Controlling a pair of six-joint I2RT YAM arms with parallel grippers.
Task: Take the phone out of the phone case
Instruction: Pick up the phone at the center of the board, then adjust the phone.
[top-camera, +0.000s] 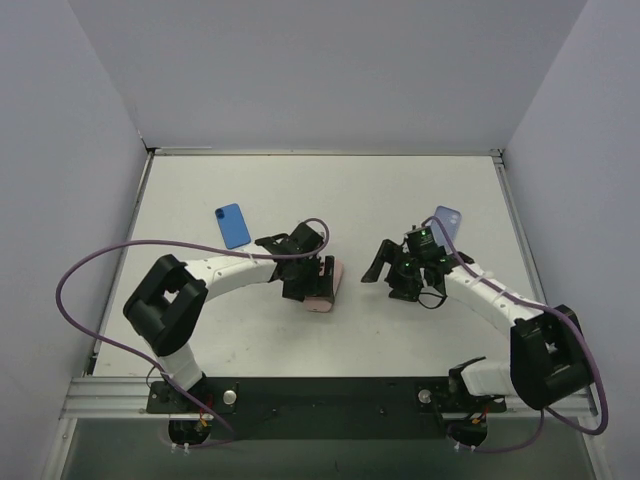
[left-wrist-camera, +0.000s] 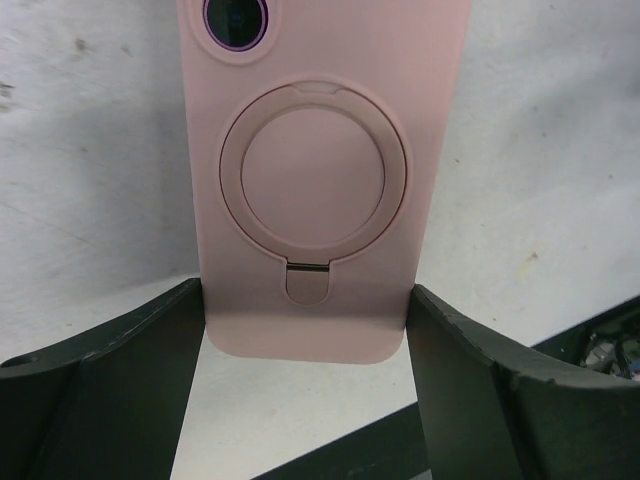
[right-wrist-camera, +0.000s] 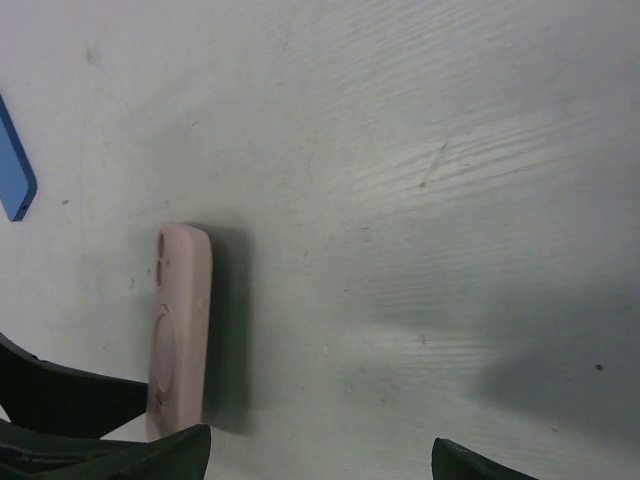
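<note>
Left fingers (left-wrist-camera: 110, 400) clasping case (left-wrist-camera: 320, 150), lens-end away

L jaws over pink phone case (top-camera: 322, 303); R jaws spread, apart.

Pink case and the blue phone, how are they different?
The pink case has a round ring on its back; the blue phone shows no ring. The pink case sits in the left pincer; the blue phone lies alone, farther back. Both are rounded rectangles.
</note>
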